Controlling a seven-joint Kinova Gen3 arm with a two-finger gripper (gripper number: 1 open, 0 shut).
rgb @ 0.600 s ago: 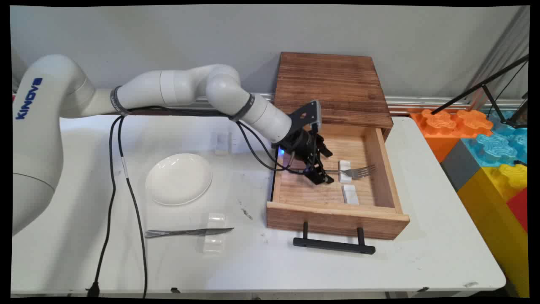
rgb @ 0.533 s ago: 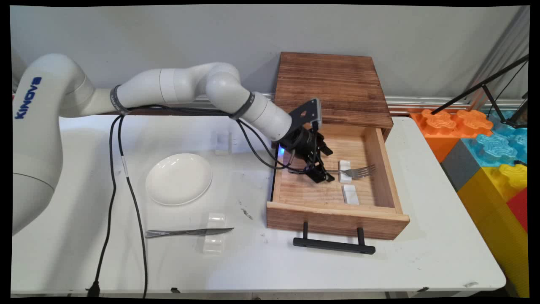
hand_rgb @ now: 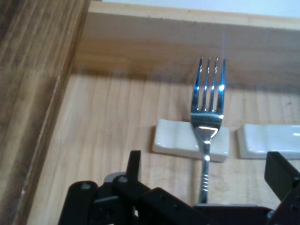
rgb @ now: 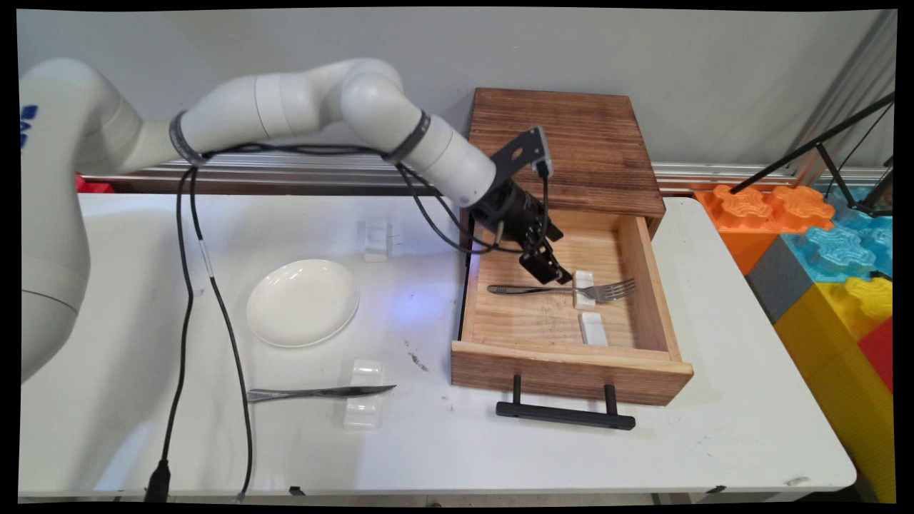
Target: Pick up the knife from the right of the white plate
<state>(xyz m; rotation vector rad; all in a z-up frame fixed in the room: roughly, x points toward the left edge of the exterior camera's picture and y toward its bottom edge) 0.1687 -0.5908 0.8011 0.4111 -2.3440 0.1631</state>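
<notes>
Spanning the scene, the white counter (rgb: 643, 457) carries an open wooden drawer (rgb: 568, 371) at the right, a white plate (rgb: 303, 302) left of centre, and a table knife (rgb: 319, 392) propped on a clear rest (rgb: 363, 403) near the front. As matters lie, the fork (rgb: 564, 290) is set down inside the drawer, its neck on a white cutlery rest (rgb: 583, 289), with a second white rest (rgb: 593, 328) empty beside it; the knife remains outside on the counter. The hand (rgb: 548, 269) hangs just above the fork's handle, released, its fingers (hand_rgb: 281, 173) spread apart and grasping nothing, clear of the fork in the hand view.
</notes>
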